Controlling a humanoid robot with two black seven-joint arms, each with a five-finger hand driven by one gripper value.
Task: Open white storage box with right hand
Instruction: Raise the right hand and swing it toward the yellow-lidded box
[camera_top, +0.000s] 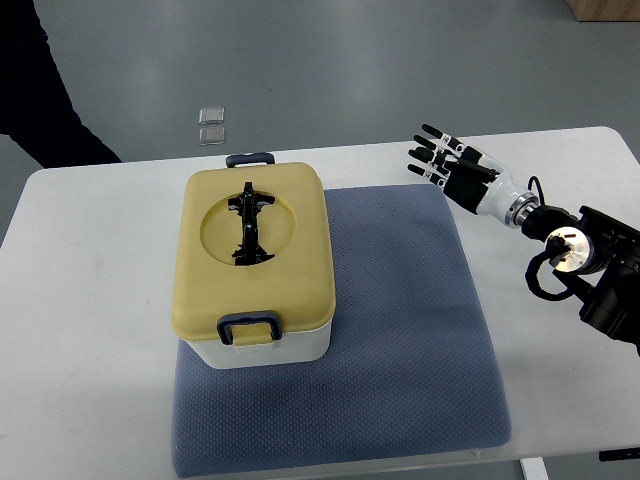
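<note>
On the left half of a blue-grey mat (400, 330) sits the white storage box (268, 350), its white body showing only along the near side under a closed yellow lid (290, 260). A round recess in the lid holds a black folding handle (248, 225) lying flat, pointing away from the robot. 2 dark blue latches clamp the lid: 1 on the near edge (249, 328), 1 on the far edge (250, 158), both lying against the box. The box stands upright, its far end reaching just past the mat's far edge onto the bare white counter (90, 300).

Right of the box, well apart from it, the right hand (455, 170) hovers over the mat's far right corner. Its fingers (432, 153) are spread and nearly straight, pointing left toward the box, holding nothing. The white wrist and black forearm (590, 260) run back to the right edge of the picture, with a black cable looping beside the joint.

Beyond the counter, on the grey floor (400, 60), lie 2 small clear square pieces (211, 125), one just behind the other. A person's dark sleeve (40, 100) shows at the upper left corner, past the counter's far left edge.
</note>
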